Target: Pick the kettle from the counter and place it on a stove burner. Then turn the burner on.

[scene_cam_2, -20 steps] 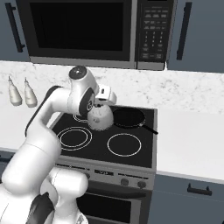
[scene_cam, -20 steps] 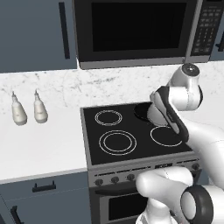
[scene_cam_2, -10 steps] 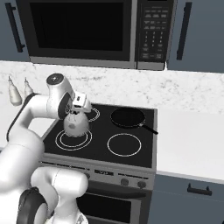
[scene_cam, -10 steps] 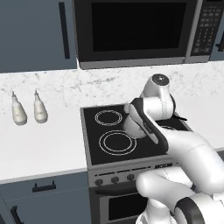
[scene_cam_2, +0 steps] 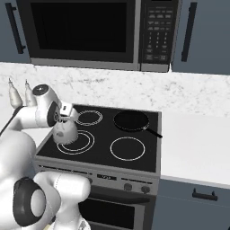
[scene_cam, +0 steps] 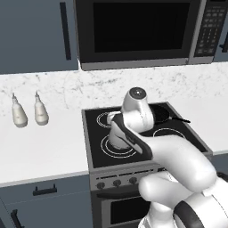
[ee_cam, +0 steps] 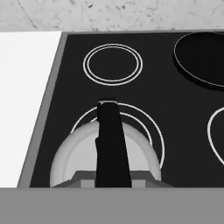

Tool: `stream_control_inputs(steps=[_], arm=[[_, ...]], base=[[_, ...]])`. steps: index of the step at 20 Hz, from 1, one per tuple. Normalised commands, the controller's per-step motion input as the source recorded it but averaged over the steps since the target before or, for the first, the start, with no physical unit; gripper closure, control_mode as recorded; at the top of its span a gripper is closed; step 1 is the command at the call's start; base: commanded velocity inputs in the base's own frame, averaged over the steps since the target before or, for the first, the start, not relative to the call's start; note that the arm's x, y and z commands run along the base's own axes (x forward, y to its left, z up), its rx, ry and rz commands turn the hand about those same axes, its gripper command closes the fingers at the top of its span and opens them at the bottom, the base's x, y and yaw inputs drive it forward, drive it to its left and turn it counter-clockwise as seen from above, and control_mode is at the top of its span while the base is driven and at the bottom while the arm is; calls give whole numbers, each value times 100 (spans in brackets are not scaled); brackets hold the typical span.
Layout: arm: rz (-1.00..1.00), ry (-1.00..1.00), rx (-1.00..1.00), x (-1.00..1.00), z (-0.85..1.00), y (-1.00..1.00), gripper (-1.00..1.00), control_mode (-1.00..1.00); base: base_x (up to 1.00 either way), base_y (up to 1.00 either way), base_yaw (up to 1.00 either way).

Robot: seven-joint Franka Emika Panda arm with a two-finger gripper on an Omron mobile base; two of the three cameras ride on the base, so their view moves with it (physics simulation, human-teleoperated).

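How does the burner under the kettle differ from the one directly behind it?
The front-left burner is the larger double ring, and the kettle, held by its handle in the shut gripper, covers part of it. The rear-left burner is a smaller double ring, fully bare. Both are white concentric rings on the black cooktop.

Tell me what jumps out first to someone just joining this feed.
The white arm reaches over the black cooktop, its hand shut on the dark handle of the kettle, which sits over the large double-ring burner at the front left. A black pan occupies the back right burner. Two pale bottles stand on the white counter left of the stove.
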Motion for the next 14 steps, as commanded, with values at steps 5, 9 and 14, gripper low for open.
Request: stream_control_inputs(steps=[5,9,14], arm=[[0,-1,-3,37,-35,1,100,-100],[0,12,-2,30,-12,-1,100,-100],[0,8,0,46,-18,-2,100,-100]], base=[[0,0,0],[0,0,0],[0,0,0]])
